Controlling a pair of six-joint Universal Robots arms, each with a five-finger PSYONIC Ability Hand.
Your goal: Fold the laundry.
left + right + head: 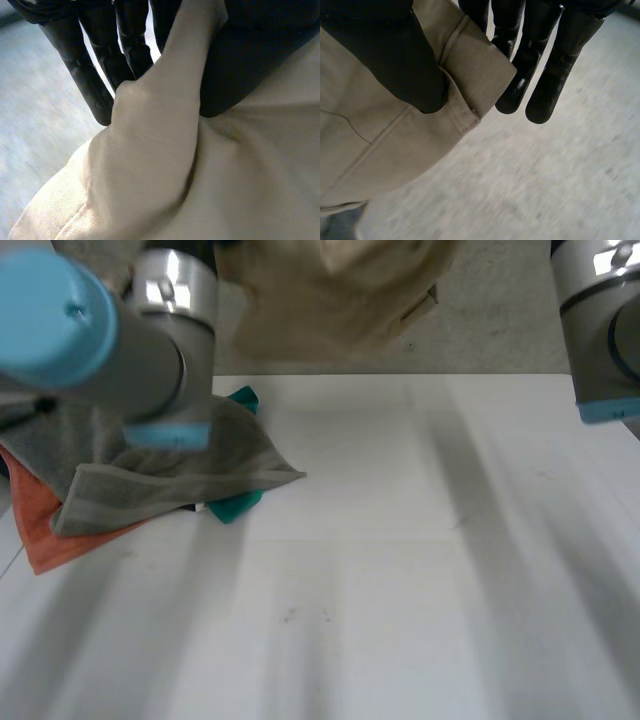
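In the head view, the beige garment [330,295] hangs in the air beyond the far edge of the white table [400,570], bunched and creased, between the left arm [110,330] and the right arm [600,320]. On the table's left side lies a heap of other laundry: a grey towel [190,465] on top, an orange cloth [45,525] sticking out under it at the near left, and a teal cloth [235,505] showing at the towel's near and far edges. In the left wrist view, the left hand [245,60] pinches a fold of the beige garment [165,175]; its thumb presses on one face of the cloth and its straight fingers [92,75] lie against the other, while the rest of the cloth hangs below the palm. In the right wrist view, the right hand [390,50] pinches a hemmed edge of the beige garment [380,145] the same way, thumb on the near face and straight fingers [555,75] behind, the stitched hem [470,60] jutting out between them over the grey floor [545,190].
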